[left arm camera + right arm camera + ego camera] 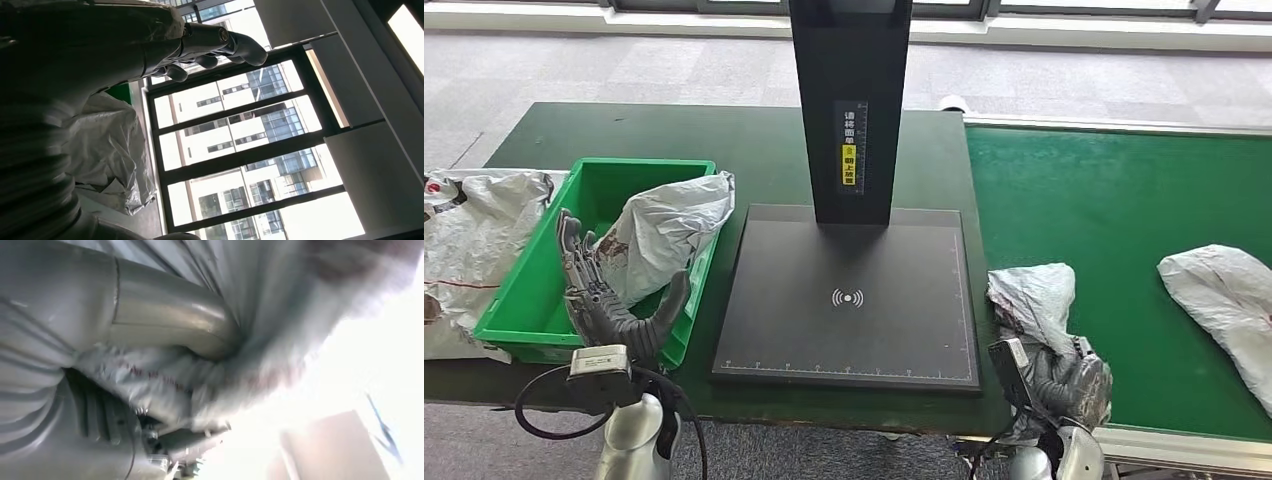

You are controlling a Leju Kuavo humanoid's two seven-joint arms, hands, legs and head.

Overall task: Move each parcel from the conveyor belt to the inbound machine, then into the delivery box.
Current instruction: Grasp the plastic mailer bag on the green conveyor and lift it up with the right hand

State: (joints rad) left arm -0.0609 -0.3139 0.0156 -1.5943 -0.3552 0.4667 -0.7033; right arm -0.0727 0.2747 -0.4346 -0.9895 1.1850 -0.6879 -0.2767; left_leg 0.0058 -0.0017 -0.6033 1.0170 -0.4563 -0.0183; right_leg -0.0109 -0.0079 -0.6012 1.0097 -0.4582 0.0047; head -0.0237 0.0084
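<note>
My right hand point(1079, 385): fingers point(165, 330) wrapped round a crumpled grey parcel point(1034, 300), holding it at the near edge of the green conveyor belt point(1114, 200), just right of the black inbound machine point(849, 300). My left hand point(609, 295): fingers spread wide, holding nothing, raised at the near side of the green delivery box point(524, 320). A 2nd grey parcel point(664, 235) lies in that box, draped over its right wall. A 3rd parcel point(1224, 300) sits further right on the belt. More grey bags point(474, 240) lie on the tabletop left of the box.
</note>
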